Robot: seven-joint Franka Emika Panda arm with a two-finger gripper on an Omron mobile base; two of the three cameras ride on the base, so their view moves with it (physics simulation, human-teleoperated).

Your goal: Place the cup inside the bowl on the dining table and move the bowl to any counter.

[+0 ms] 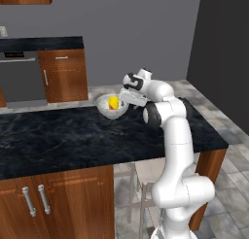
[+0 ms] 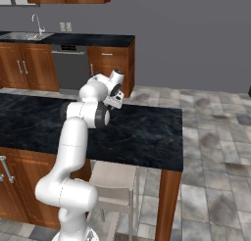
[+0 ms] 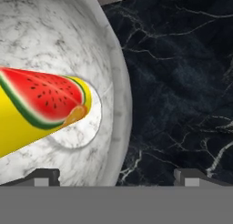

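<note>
In the left base view the cup (image 1: 113, 103) stands inside the bowl (image 1: 112, 108) by the worktop's (image 1: 73, 136) far edge, so a push could tip it off. In the hand view the released pincer (image 3: 116, 176) straddles the bowl's rim; free marble lies right.

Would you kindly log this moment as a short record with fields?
cup: yellow, watermelon print, inside the bowl
bowl: speckled whitish-grey, on the dining table near its far edge
pincer: open, one fingertip over the bowl's inside, the other over the tabletop outside the rim, nothing held
counter: against the back wall, bowl not there yet
</note>
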